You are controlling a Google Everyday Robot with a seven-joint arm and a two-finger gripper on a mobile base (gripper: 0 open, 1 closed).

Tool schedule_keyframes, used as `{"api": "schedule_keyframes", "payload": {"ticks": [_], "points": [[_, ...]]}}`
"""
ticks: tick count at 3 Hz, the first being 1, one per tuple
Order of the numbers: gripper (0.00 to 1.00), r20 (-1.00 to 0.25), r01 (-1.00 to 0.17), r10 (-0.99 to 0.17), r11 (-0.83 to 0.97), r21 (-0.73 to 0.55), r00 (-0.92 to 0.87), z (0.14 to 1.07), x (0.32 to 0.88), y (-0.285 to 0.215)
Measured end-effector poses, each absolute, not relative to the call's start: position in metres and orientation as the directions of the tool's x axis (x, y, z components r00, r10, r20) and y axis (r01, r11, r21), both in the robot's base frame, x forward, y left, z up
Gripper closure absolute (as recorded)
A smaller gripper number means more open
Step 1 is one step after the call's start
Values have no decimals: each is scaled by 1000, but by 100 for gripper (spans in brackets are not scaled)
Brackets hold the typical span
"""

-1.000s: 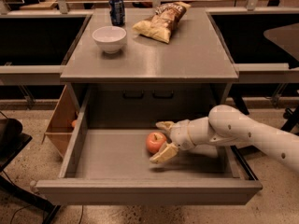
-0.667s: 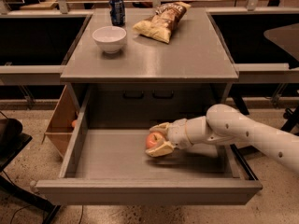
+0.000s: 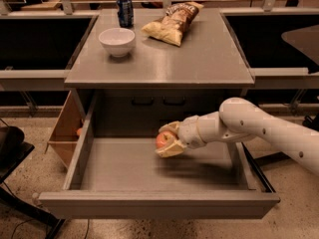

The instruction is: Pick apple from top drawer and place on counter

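The top drawer [image 3: 149, 203] stands pulled open below the counter [image 3: 199, 59]. The white arm reaches in from the right. My gripper [image 3: 167, 139] is shut on the red-orange apple [image 3: 162, 140] and holds it above the drawer's floor, near the middle of the drawer. One finger lies over the apple and one under it, so only part of the apple shows.
On the counter stand a white bowl [image 3: 117, 41], a blue can [image 3: 124, 11] and a chip bag [image 3: 173, 23]. A cardboard box [image 3: 67, 131] sits left of the drawer. Dark bins flank the cabinet on both sides.
My gripper has closed on the apple and lifted it off the drawer floor, moving up and slightly to the left.
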State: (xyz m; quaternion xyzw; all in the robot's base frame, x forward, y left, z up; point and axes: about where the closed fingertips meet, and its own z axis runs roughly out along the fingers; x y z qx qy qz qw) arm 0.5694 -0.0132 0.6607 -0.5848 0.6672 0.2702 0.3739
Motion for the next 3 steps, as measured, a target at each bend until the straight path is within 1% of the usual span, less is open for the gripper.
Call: {"api": "schedule_keyframes", "payload": {"ticks": [1, 2, 3], "points": [[100, -794, -976, -605, 197, -87, -51, 724, 591, -32], [100, -777, -966, -623, 244, -87, -88, 797, 622, -52], [100, -772, -924, -608, 375, -73, -186, 869, 677, -86]]}}
